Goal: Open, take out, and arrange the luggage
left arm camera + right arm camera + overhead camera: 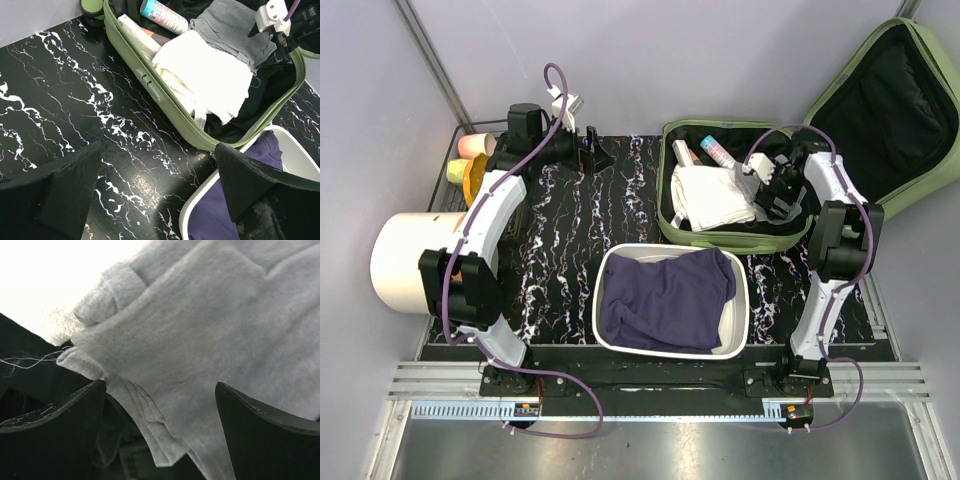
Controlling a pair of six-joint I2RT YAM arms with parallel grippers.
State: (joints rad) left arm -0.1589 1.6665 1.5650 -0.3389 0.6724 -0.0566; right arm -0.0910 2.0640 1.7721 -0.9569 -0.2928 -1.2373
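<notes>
The olive-green luggage [720, 238] lies open at the back right, its lid [890, 110] leaning back to the right. Inside lie a folded white cloth [710, 195], a pink-and-blue tube [718, 152] and a folded grey cloth [200, 315]. My right gripper [775, 195] is inside the luggage, open, its fingers [60, 425] on either side of the grey cloth's corner. My left gripper [592, 150] is open and empty above the marble table at the back left. The left wrist view shows the luggage wall [150, 85], the white cloth [205, 75] and the grey cloth [230, 30].
A white bin [600, 300] holding a purple cloth [665, 300] stands at the front centre, just in front of the luggage. A large white cylinder [410, 262] stands at the left edge. A wire rack with cups [475, 150] is at the back left.
</notes>
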